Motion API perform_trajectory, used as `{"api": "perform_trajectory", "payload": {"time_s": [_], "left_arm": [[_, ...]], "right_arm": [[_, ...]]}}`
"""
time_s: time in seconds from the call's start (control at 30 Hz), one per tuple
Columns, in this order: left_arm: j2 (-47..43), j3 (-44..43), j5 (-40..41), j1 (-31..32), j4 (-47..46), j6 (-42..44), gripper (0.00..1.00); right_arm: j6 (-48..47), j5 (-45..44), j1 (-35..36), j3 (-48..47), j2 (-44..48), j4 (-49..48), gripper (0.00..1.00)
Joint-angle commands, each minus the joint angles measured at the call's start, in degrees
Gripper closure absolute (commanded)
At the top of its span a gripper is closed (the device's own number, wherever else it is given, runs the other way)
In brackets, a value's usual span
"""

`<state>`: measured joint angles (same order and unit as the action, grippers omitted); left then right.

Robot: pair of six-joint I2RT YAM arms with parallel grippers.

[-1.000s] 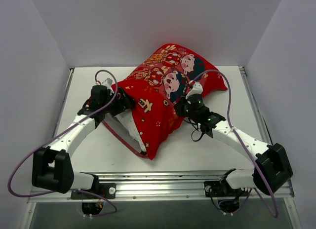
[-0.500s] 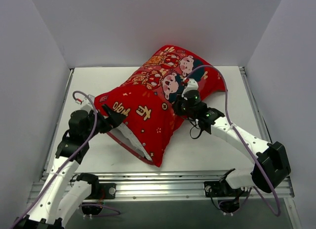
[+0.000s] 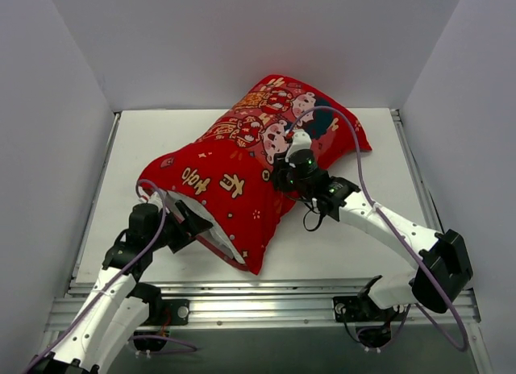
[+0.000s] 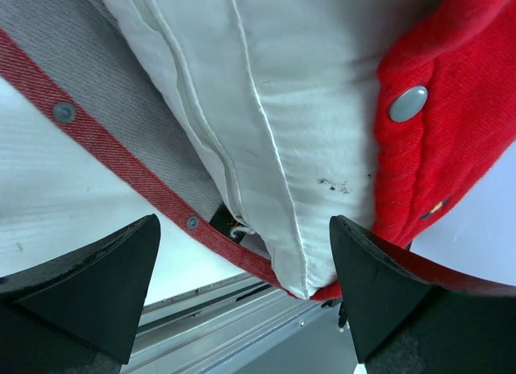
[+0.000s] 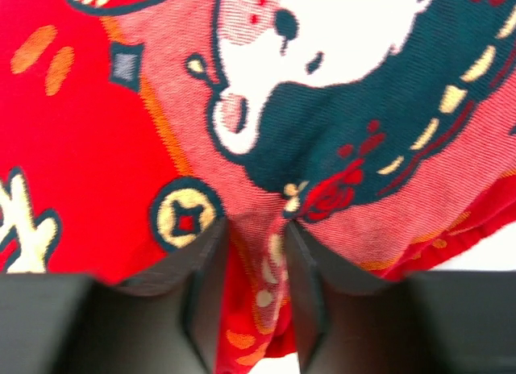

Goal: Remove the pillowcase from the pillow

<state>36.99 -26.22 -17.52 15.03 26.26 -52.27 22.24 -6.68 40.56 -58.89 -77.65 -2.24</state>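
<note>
Red pillowcase diagonal across table, covering white pillow except at snap-fastened open end, front left. On cartoon-child print, right gripper nearly closed, opening over fold of fabric. At open end, left gripper spread wide, straddling bared pillow corner, gripping nothing.

The pillowcase is hiding most of the pillow; the bottom left edge is cutting off the left arm.

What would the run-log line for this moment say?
left gripper: open at pillowcase mouth | right gripper: opening over pillowcase fold | pillow: mostly covered
</note>
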Motion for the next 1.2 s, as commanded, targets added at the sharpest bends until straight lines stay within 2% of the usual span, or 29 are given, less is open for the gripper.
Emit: {"api": "perform_trajectory", "payload": {"time_s": [0.0,0.07,0.37,0.5,0.83,0.93,1.17], "left_arm": [[0.7,0.7,-1.8,1.2,-5.3,-1.5,0.05],[2.5,2.0,-1.6,2.2,-7.2,-2.0,0.05],[8.9,3.2,-1.2,5.0,-16.8,-4.1,0.05],[8.8,3.2,-3.0,6.2,-21.3,-6.3,0.06],[4.5,3.8,-2.5,7.4,-25.2,-10.2,0.06],[5.8,4.6,-2.5,8.0,-29.0,-11.1,0.06],[13.0,3.5,-0.9,10.5,-27.1,-9.7,0.06]], "right_arm": [[-1.7,-2.4,2.2,-2.7,0.7,0.3,0.67],[-1.9,-3.0,2.9,-2.7,1.2,0.3,0.6],[-5.4,-6.2,8.1,-2.5,3.6,1.2,0.46],[-6.0,-7.2,9.6,-1.9,4.2,1.4,0.45],[-5.5,-7.4,10.7,-0.7,5.3,1.4,0.44],[-5.6,-7.2,10.9,-0.8,5.2,1.3,0.44],[-5.8,-6.8,11.4,-0.5,5.2,1.0,0.43]]}}
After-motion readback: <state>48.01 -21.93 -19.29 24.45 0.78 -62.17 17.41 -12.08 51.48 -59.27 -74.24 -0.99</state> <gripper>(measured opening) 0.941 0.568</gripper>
